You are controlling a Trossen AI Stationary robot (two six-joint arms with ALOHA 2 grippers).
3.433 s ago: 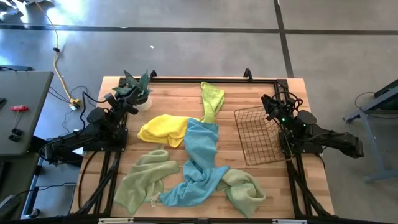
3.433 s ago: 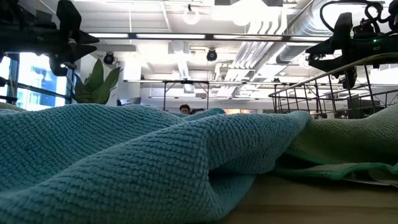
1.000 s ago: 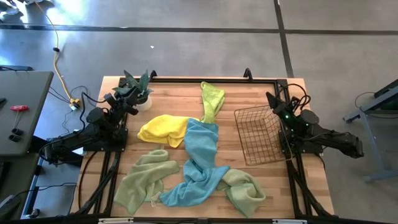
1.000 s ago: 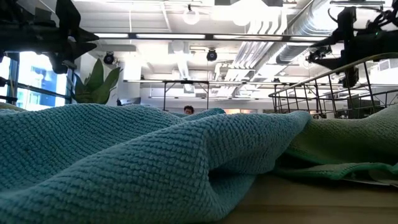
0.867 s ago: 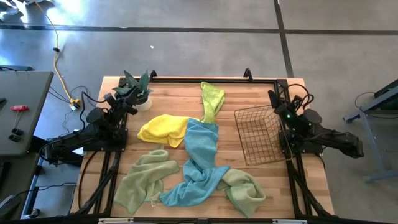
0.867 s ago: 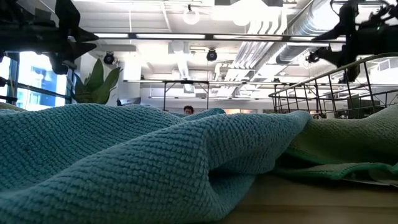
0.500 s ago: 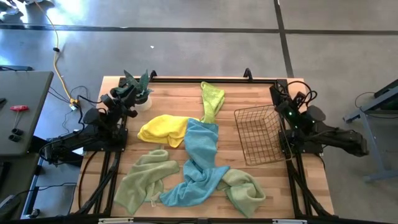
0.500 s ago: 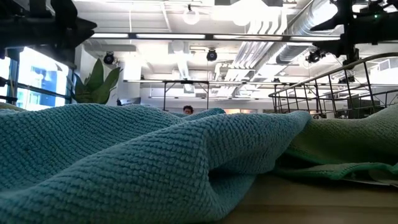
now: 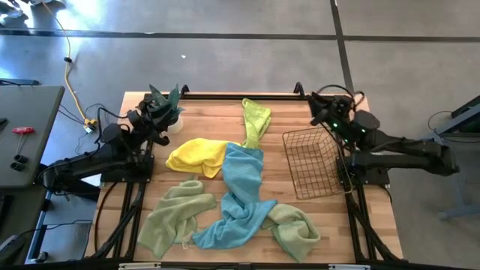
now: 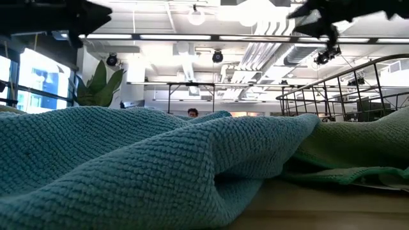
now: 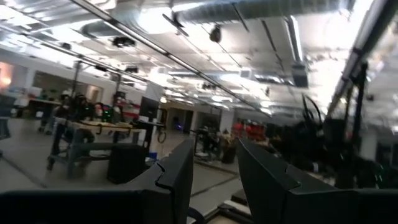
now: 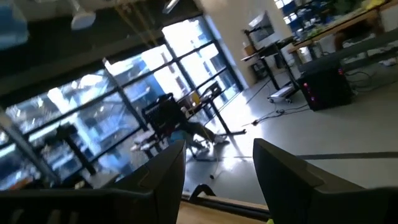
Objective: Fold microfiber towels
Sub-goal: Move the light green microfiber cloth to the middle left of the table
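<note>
High view: five microfiber towels lie crumpled and unfolded on the wooden surface (image 9: 206, 112). The yellow towel (image 9: 196, 157) sits left of centre, touching the light blue towel (image 9: 238, 196), which runs lengthwise from the middle toward the near edge. The lime green towel (image 9: 256, 121) lies at the far side, its lower end meeting the upper end of the light blue towel. One pale green towel (image 9: 173, 217) lies near the front left, just beside the light blue towel; a second pale green towel (image 9: 295, 229) lies at the front right, partly under the light blue one. The copper wire basket (image 9: 311, 160) stands to the right of the towels, apart from them. The potted plant (image 9: 165, 109) stands at the far left corner. The left claw (image 9: 162, 111) is raised beside the potted plant, clear of every towel. The right claw (image 9: 318, 112) is raised over the far right corner, just beyond the basket, holding nothing. In the left wrist view the left claw's fingers (image 11: 178, 175) stand partly apart with an empty gap between them. In the right wrist view the right claw's fingers (image 12: 163, 172) likewise stand apart and empty, aimed into the room.
</note>
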